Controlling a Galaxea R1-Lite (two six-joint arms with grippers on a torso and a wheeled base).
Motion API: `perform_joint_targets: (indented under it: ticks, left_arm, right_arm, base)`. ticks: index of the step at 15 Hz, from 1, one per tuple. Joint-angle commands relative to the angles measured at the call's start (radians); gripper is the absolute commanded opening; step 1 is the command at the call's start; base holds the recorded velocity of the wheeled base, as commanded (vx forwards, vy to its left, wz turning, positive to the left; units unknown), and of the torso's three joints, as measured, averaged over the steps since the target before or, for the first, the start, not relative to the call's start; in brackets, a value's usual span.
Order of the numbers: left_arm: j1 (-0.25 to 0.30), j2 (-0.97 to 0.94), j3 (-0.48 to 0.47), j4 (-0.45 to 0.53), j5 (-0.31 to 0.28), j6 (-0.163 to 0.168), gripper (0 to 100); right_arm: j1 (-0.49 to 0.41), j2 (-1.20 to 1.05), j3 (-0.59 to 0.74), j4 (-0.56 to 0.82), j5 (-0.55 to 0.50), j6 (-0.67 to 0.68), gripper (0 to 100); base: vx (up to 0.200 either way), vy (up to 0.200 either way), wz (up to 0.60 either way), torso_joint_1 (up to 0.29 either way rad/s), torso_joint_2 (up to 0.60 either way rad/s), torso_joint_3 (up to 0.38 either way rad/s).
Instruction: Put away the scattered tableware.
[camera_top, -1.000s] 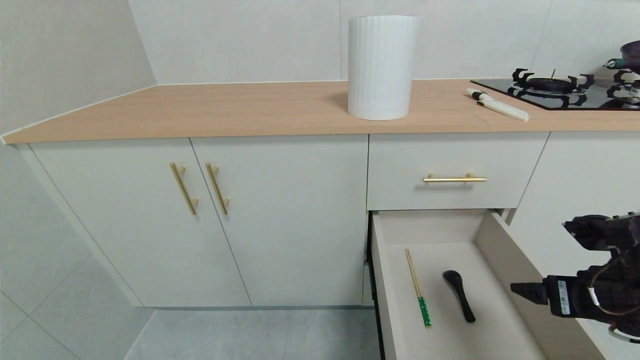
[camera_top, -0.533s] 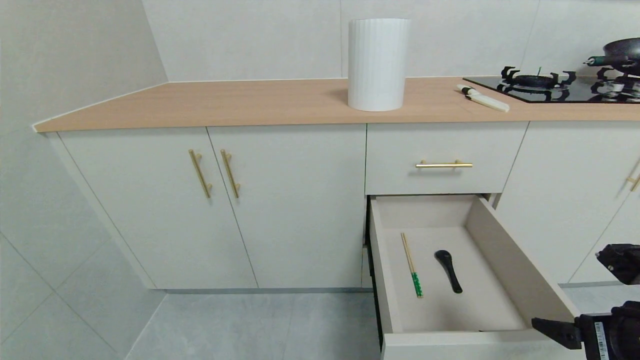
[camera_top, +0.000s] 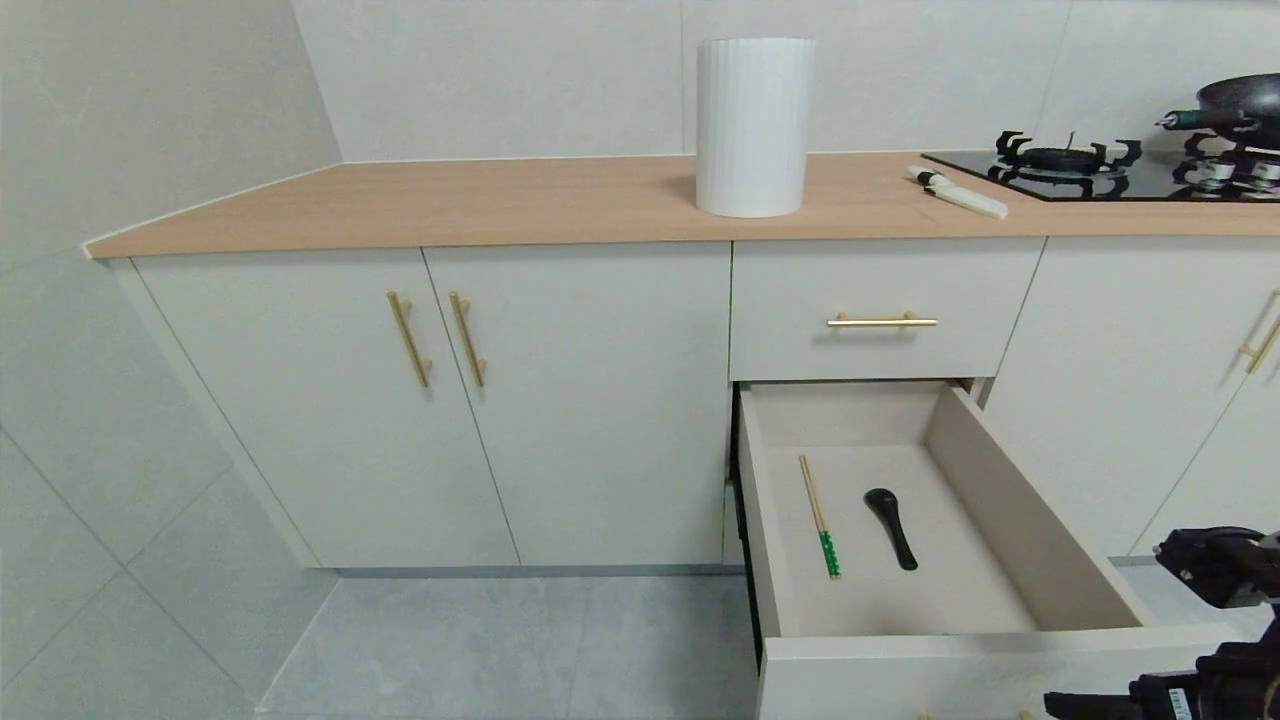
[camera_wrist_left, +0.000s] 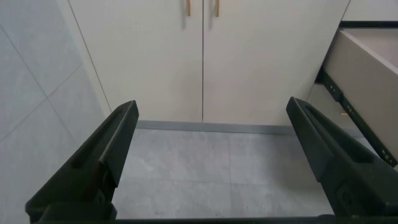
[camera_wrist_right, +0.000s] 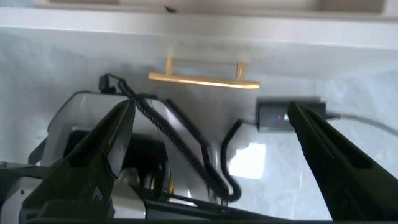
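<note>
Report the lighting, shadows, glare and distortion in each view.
Head view: soft even light, the upper drawer's handle casts a faint shadow, edges of the cabinet lean from lens distortion. Left wrist view: flat light on the floor. Right wrist view: a bright glare patch on the floor.

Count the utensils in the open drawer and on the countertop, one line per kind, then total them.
Pair of chopsticks: 1
Black spoon: 1
Knife: 1
Total: 3
</note>
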Motion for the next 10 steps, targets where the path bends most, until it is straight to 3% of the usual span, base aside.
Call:
perform_joint_targets:
  ticks: [1,6,10]
  left_arm:
    - [0.0,0.0,0.0,0.0,0.0,-0.001,100]
    - [0.0,0.0,0.0,0.0,0.0,-0.001,100]
    - [0.0,0.0,0.0,0.0,0.0,-0.001,100]
  right_arm:
    - [0.003,0.16,-0.007,-0.054,0.002,0.004,100]
    - [0.003,0.341,-0.008,-0.235,-0.015,-0.002,100]
    - [0.003,0.416,-0.039,-0.304,-0.044,-0.01,100]
  base:
    - [0.0,0.0,0.0,0.0,0.0,0.0]
    - [0.0,0.0,0.0,0.0,0.0,0.0]
    - [0.0,0.0,0.0,0.0,0.0,0.0]
